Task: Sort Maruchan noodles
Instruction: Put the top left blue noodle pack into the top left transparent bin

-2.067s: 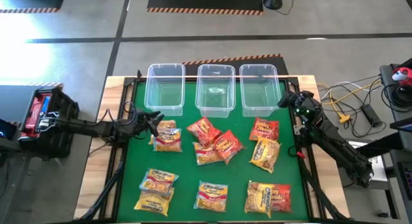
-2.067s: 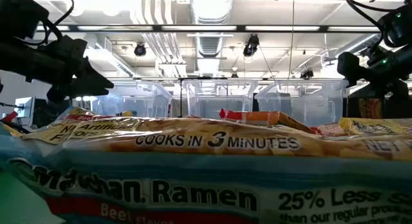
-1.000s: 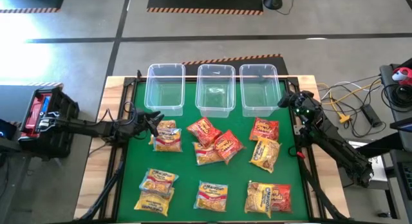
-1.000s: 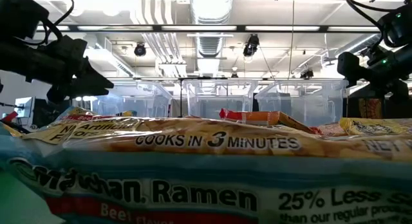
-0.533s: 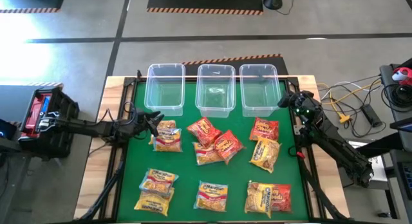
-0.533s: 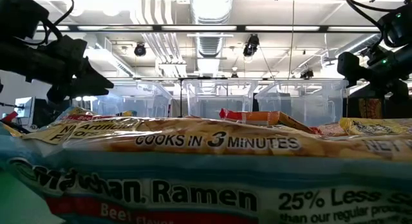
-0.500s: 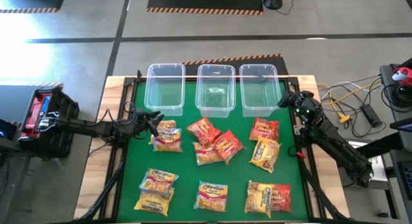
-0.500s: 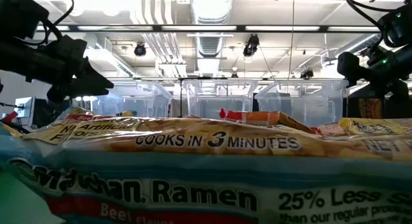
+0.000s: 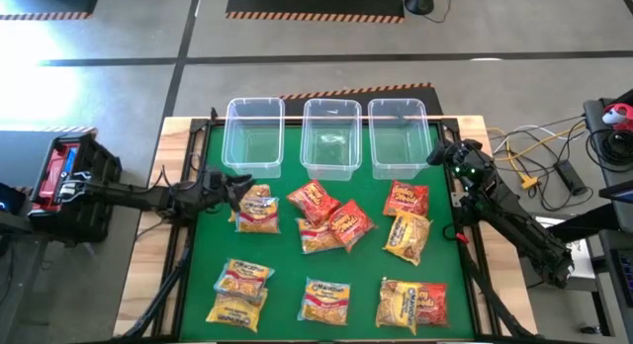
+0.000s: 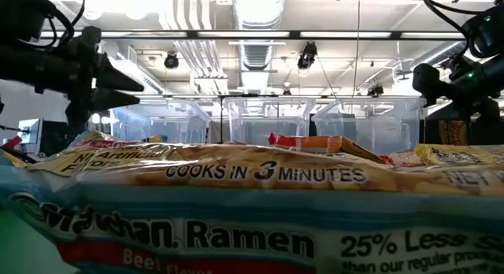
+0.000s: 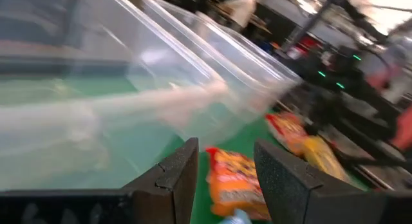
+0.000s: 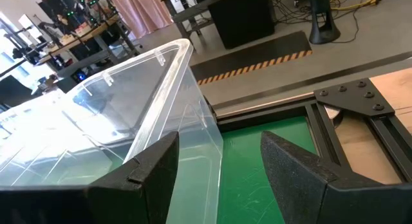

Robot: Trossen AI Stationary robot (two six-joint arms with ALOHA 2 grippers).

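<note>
We judge sorting hasn't started: Maruchan noodles (image 9: 329, 223) lie across the green mat (image 9: 287, 270), none in the bins (image 9: 330, 136) along its far edge. Left gripper (image 9: 233, 185), fingers parted and empty, hovers beside the far-left packet (image 9: 257, 208); next it needs lowering and closing. Right gripper (image 9: 436, 154), parted and empty, waits by the far-right bin.

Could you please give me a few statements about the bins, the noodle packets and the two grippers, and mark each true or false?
1. Three clear bins stand in a row at the table's far edge. True.
2. Several packets already lie in the bins. False: the bins are empty; all packets lie on the green mat.
3. The right gripper holds a packet. False: its jaws are open and empty, beside the right bin.
4. The left gripper is by the packet near the left bin. True.
5. The left gripper's jaws are empty. True.
</note>
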